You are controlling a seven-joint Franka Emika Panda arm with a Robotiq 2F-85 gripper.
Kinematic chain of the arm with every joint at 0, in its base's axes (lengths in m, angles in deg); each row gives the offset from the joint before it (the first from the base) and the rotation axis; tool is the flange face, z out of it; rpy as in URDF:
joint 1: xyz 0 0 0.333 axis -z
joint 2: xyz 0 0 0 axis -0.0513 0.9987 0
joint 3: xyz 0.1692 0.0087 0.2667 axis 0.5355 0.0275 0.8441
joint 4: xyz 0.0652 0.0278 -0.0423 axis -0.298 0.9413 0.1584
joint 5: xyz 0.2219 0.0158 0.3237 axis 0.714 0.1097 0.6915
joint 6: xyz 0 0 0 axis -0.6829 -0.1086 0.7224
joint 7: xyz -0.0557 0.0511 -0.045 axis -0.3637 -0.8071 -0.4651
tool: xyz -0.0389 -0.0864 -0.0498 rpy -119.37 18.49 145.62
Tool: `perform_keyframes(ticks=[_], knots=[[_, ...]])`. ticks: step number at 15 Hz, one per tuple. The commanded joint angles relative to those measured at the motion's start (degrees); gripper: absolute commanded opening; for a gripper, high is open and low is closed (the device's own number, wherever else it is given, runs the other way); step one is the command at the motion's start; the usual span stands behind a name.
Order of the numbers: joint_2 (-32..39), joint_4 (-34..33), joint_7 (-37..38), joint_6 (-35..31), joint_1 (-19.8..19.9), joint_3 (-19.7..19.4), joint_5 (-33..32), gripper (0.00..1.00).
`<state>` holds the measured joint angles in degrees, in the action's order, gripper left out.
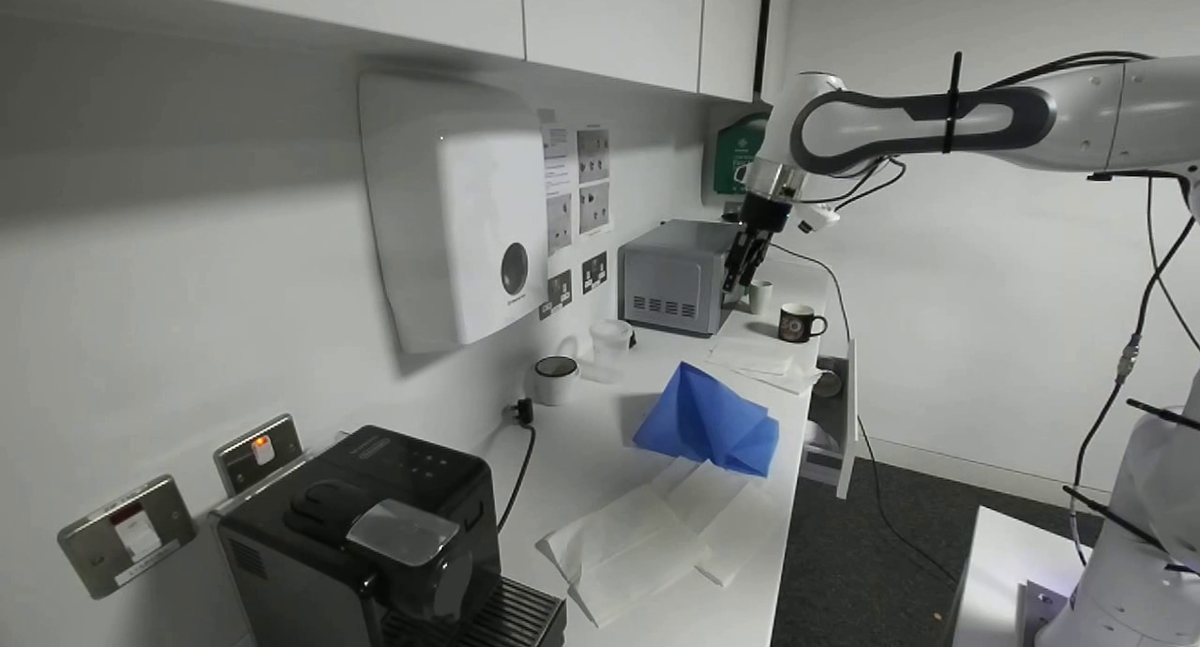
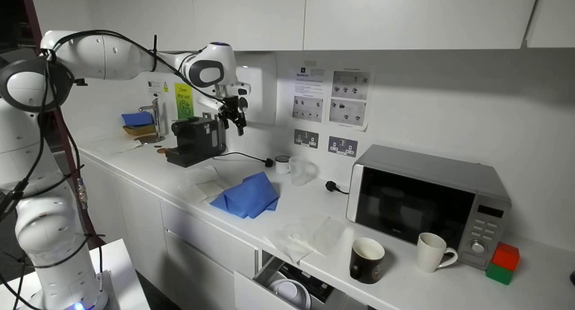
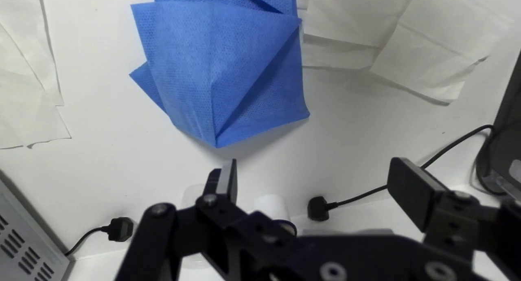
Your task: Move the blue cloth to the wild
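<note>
The blue cloth lies folded and rumpled on the white counter, with its folds standing up a little. It shows in both exterior views (image 1: 703, 422) (image 2: 251, 195) and at the top of the wrist view (image 3: 191, 57), where its far part is cut off. My gripper (image 3: 313, 171) is open with nothing between its fingers. It hangs well above the counter, as both exterior views show (image 1: 741, 277) (image 2: 233, 123), and is apart from the cloth. White crinkled sheets lie on either side of the cloth (image 1: 628, 544) (image 2: 307, 236); one sheet touches or underlies its edge.
A black coffee machine (image 1: 375, 534) and a grey microwave (image 2: 426, 202) stand on the counter. Mugs (image 2: 367, 260) (image 2: 433, 251) stand by the microwave. A white cup (image 1: 555, 382) and a clear container (image 1: 611, 338) stand near the wall. A drawer (image 2: 265, 292) is open below. Cabinets (image 2: 404, 18) hang above.
</note>
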<state>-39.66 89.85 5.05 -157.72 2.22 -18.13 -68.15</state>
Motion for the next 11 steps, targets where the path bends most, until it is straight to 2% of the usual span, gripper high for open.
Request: perform_keyframes(ticks=[1, 4, 5, 11], knots=[[-3.2, 3.9, -1.3, 0.7, -0.6, 0.3, 2.0, 1.00], [-3.3, 5.8, -1.7, 0.6, -1.1, 0.3, 1.8, 1.00], [-1.3, 3.1, 0.0, 0.7, -0.9, 0.5, 0.6, 1.00], [-1.3, 4.2, 0.0, 0.7, -1.1, 0.5, 0.6, 1.00]])
